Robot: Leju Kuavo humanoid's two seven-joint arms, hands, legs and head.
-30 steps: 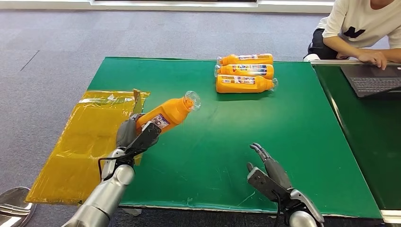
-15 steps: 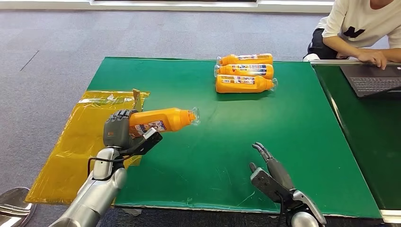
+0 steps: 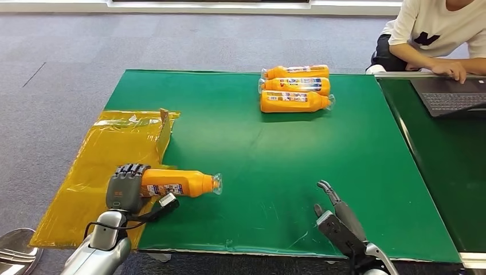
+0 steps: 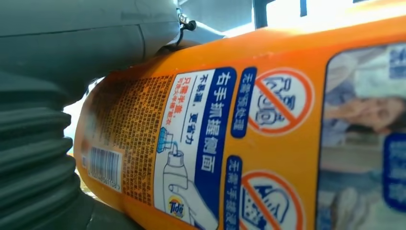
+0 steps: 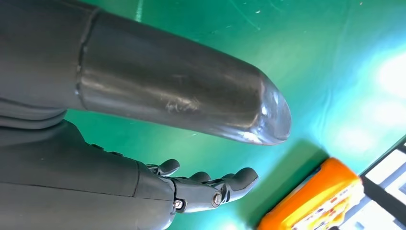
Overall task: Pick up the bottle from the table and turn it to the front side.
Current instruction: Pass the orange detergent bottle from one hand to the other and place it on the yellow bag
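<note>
A: Head view first. Where's the bottle?

B: The orange bottle (image 3: 179,183) lies on its side at the table's (image 3: 275,143) near left corner, base end in the left hand (image 3: 124,187), clear cap pointing toward the table's middle. The fingers are wrapped over the base from above. I can't tell whether it rests on the cloth or is just above it.

A: And the label?

B: A label with blue and white print faces up. Under the hand and along the left edge of the table lies a yellow plastic sheet (image 3: 100,166).

A: The other hand?

B: The right hand (image 3: 338,217) is over the near edge, right of centre, fingers apart and holding nothing. Three more orange bottles (image 3: 295,87) lie side by side near the far edge. A person (image 3: 438,34) sits beyond the far right corner, a hand beside a laptop (image 3: 450,96) on the neighbouring table.

A: Left wrist view?

B: The bottle (image 4: 249,139) is very close: a barcode, small print and crossed-out warning signs. The left hand's (image 4: 72,62) grey thumb and ribbed cover press against it.

A: Right wrist view?

B: The right hand (image 5: 191,143) is spread, thick thumb well apart from the lightly curled dark fingers (image 5: 210,187), over the green cloth. One end of an orange bottle (image 5: 316,201) shows beyond them
</note>
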